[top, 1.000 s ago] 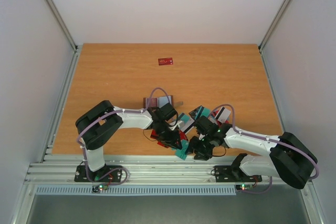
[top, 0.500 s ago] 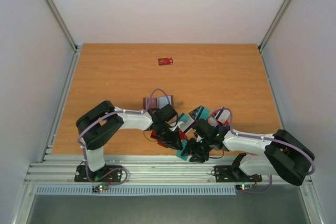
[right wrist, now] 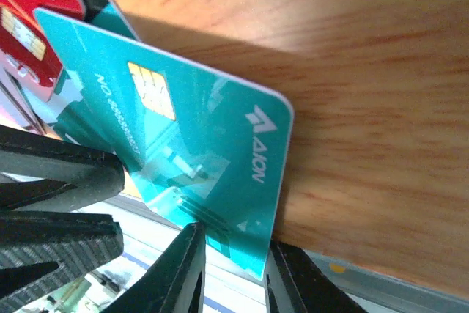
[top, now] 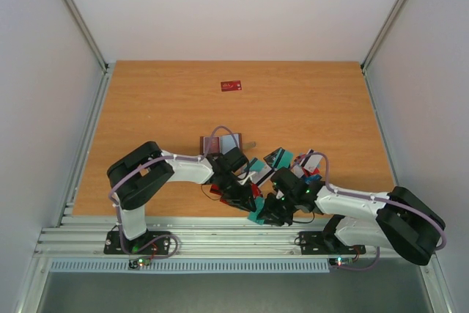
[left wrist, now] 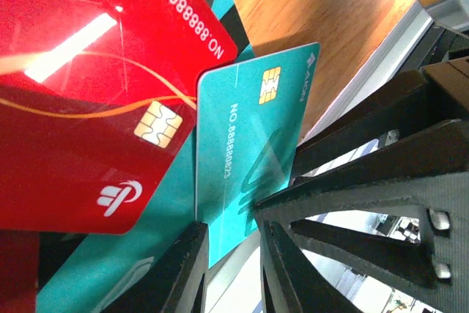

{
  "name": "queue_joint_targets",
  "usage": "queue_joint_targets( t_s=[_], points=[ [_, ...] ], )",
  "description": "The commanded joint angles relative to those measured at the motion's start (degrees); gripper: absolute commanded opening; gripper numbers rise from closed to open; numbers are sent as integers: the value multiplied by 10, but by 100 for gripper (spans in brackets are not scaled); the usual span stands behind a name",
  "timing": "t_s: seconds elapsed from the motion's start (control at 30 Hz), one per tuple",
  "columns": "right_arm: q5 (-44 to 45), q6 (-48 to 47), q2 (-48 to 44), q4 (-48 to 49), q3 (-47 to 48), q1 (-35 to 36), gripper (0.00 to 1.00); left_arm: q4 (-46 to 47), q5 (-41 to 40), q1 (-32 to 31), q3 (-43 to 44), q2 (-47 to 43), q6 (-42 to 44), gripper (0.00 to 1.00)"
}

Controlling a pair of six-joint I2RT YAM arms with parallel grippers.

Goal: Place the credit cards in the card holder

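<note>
A teal credit card [top: 256, 217] [left wrist: 249, 130] [right wrist: 190, 144] stands tilted at the table's near edge, between my two grippers. My left gripper [top: 248, 201] [left wrist: 231, 236] is shut on one end of it. My right gripper [top: 265, 214] [right wrist: 231, 254] is closing on the opposite corner, the card between its tips. In the left wrist view a red card [left wrist: 95, 93] overlaps the teal one. More credit cards [top: 282, 157] lie in a loose pile behind the grippers. The brown card holder [top: 220, 142] lies beyond my left wrist, partly hidden by it.
A single red card [top: 231, 86] lies far back on the wooden table [top: 146, 108]. The metal rail [top: 220, 226] at the near edge runs just under the grippers. White walls enclose the table on three sides.
My right gripper has narrowed its jaws around the teal card's corner. The left gripper has kept its place and hold.
</note>
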Motion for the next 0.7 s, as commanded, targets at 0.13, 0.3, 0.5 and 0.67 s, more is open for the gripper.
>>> queue_joint_targets(
  t_s=[0.13, 0.3, 0.5, 0.67],
  points=[
    [56, -9, -30, -32, 14, -1, 6, 15, -8, -7, -14, 15, -10, 23],
    [53, -24, -31, -49, 28, -1, 1, 11, -19, -7, -11, -5, -19, 23],
    [65, -62, -64, -150, 80, -2, 1, -32, -54, -7, 4, -58, -17, 25],
    [72, -94, -114, -222, 114, -7, 1, -81, -85, 2, 23, -122, -10, 31]
  ],
)
